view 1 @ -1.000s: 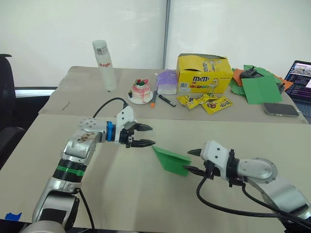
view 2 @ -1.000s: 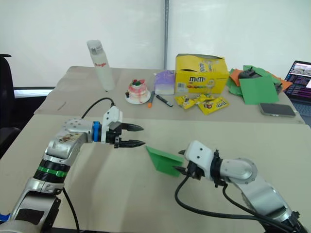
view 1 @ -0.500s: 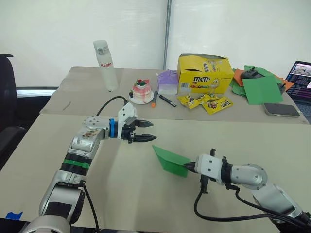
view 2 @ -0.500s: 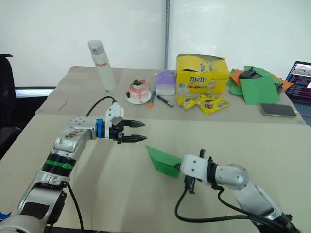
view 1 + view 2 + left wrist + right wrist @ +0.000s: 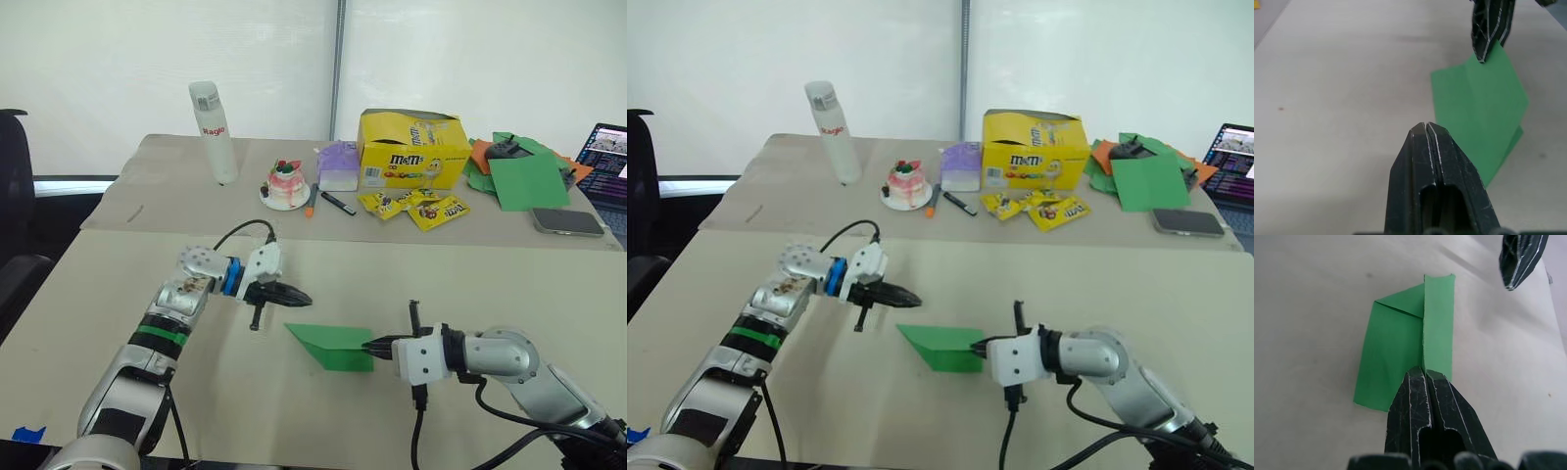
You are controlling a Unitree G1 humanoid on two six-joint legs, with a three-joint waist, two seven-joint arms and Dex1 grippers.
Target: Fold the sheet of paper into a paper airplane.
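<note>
The sheet of paper (image 5: 333, 345) is bright green and folded into a layered, angular wedge. It lies on the near tan table, its point toward the left. My right gripper (image 5: 373, 344) is shut on its right edge; in the right wrist view the paper's (image 5: 1400, 347) centre crease runs in between the closed fingertips (image 5: 1415, 379). My left gripper (image 5: 297, 295) is shut on nothing and hovers just behind the paper's point, apart from it. The left wrist view shows the closed left gripper (image 5: 1428, 128) with the paper (image 5: 1479, 112) just beyond it.
On the far table stand a white bottle (image 5: 213, 132), a small cake on a plate (image 5: 286, 184), a purple pack (image 5: 338, 164), a yellow candy box (image 5: 411, 147) and candy packets (image 5: 416, 206). A pile of green and orange sheets (image 5: 519, 171), a phone (image 5: 566, 220) and a laptop (image 5: 602, 157) lie at the right.
Both grippers have shut, the right one on the paper's edge. The paper has swung left and lies flatter. My left gripper has dropped lower, nearer the paper's point.
</note>
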